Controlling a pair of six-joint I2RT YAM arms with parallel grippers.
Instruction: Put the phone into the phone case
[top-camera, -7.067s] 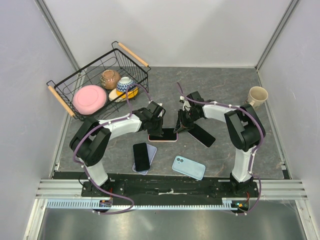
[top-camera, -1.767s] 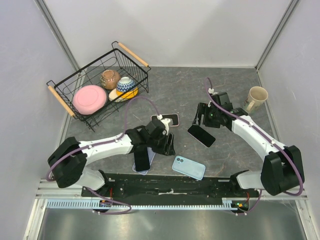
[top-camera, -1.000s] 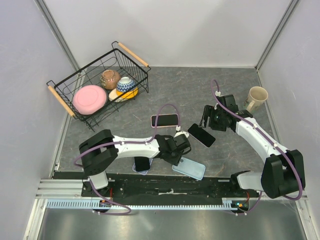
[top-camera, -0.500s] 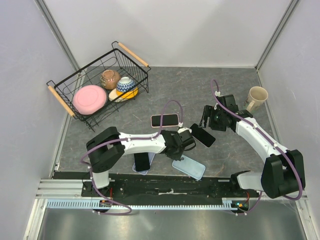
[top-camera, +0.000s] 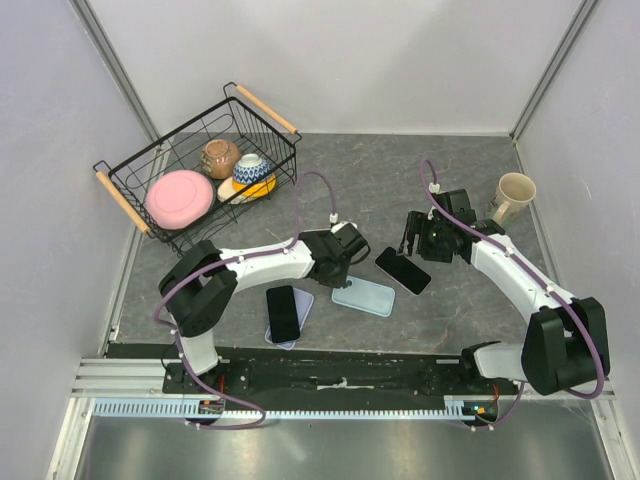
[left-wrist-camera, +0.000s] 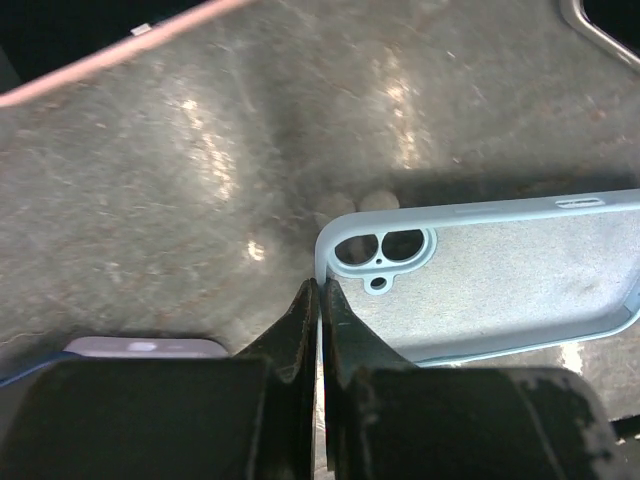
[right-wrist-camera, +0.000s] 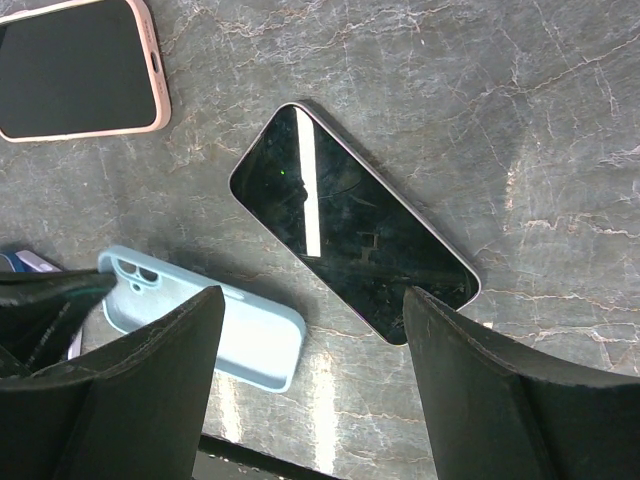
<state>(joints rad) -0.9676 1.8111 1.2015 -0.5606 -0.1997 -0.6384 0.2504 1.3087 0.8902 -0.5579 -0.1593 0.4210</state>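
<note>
Left jaws clamped on corner of blue case (left-wrist-camera: 500, 265), empty. Right jaws apart over bare phone (right-wrist-camera: 350, 235), near case. Insertion not yet begun.

Grey table (top-camera: 345, 170): phone (top-camera: 403, 270), basket (top-camera: 266, 109), perhaps mug (top-camera: 514, 191)

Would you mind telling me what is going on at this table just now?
The left gripper is shut on the rim of the light blue phone case, at its camera-cutout end. The case lies open side up on the table. The right gripper hangs open above the bare black phone, which lies screen up near the case but apart from it. The phone is not yet in the case.
</note>
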